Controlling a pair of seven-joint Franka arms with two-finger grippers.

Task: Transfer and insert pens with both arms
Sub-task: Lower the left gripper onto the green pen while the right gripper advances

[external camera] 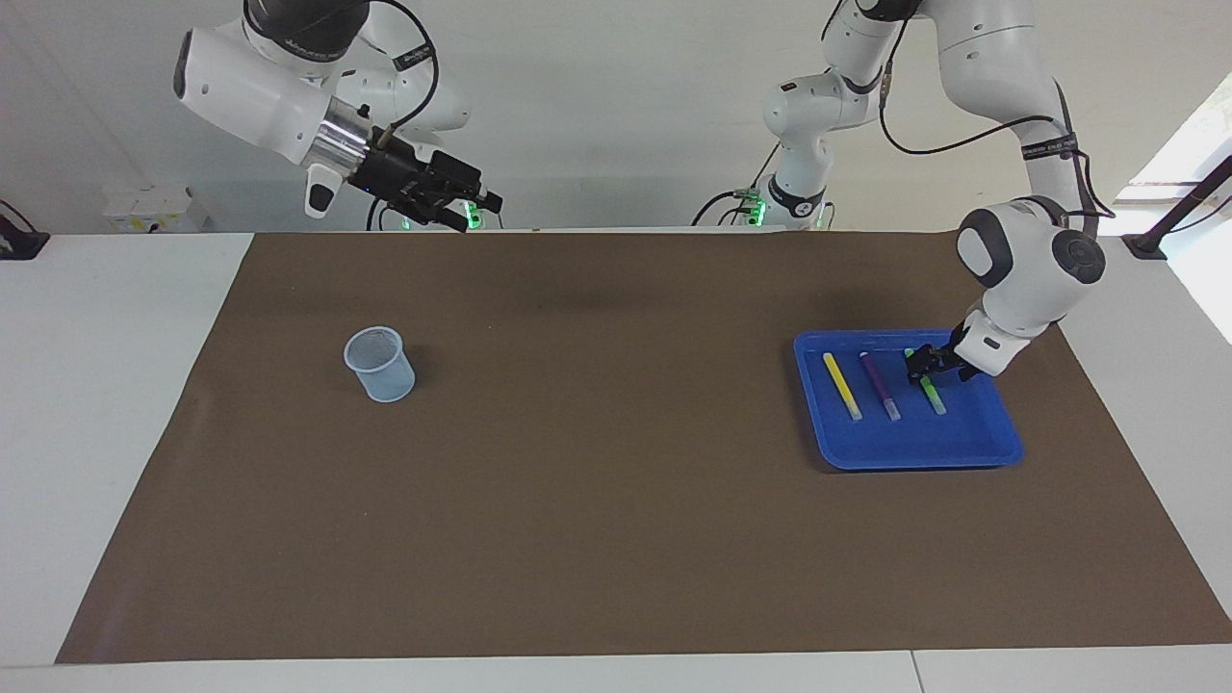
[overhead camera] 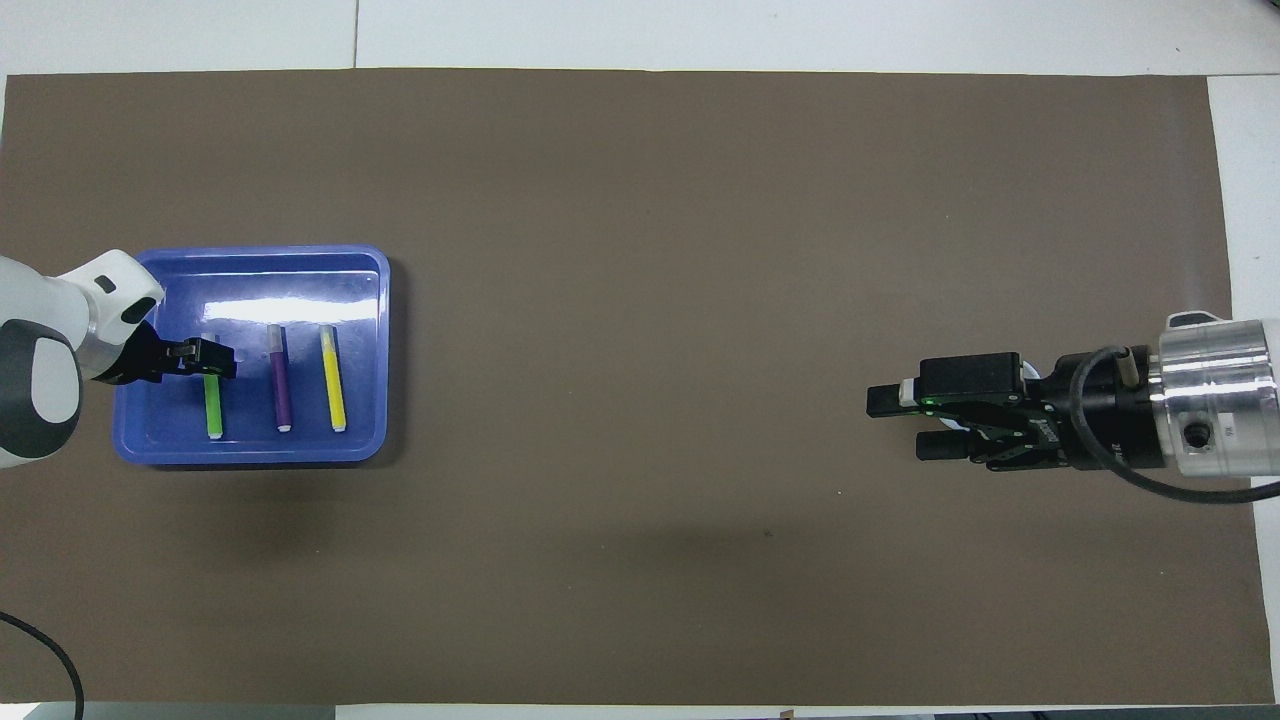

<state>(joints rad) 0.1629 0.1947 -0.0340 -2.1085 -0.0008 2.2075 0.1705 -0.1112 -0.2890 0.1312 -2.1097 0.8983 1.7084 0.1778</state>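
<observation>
Three pens lie side by side in a blue tray (external camera: 910,454) (overhead camera: 250,450) toward the left arm's end of the table: yellow (external camera: 842,385) (overhead camera: 333,385), purple (external camera: 880,383) (overhead camera: 281,385) and green (external camera: 933,395) (overhead camera: 213,410). My left gripper (external camera: 922,366) (overhead camera: 205,358) is down low in the tray, across the green pen, which still lies flat. I cannot tell whether it grips the pen. My right gripper (external camera: 476,212) (overhead camera: 905,425) is open and empty, held high, and waits at the right arm's end of the table.
A clear plastic cup (external camera: 380,364) stands upright on the brown mat (external camera: 616,500) toward the right arm's end. In the overhead view the raised right gripper covers it. White table shows around the mat's edges.
</observation>
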